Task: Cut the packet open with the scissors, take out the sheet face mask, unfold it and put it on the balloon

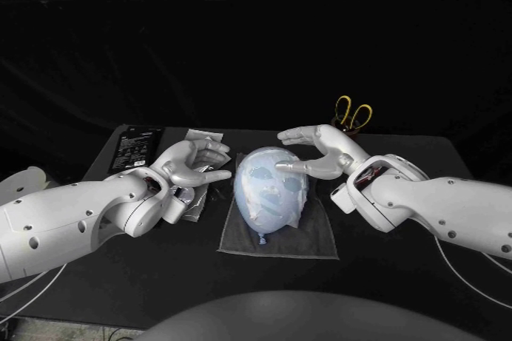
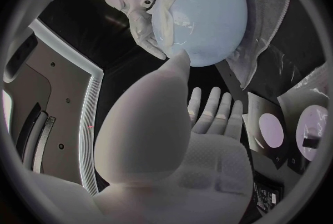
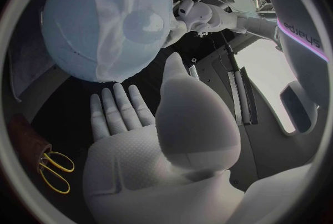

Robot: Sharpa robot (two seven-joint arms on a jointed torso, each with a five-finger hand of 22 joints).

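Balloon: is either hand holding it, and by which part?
Nothing is held. The balloon lies on the grey cloth; the left hand and right hand flank it with fingers apart, the right one's fingertips perhaps touching its side.

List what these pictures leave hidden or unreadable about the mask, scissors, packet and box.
Mask: head view, its far edges curve out of sight round the balloon.
Scissors: head view, blades hidden in the brown cup.
Packet: head view, mostly covered by the left hand; cut edge hidden.
Box: head view, print too small to read.
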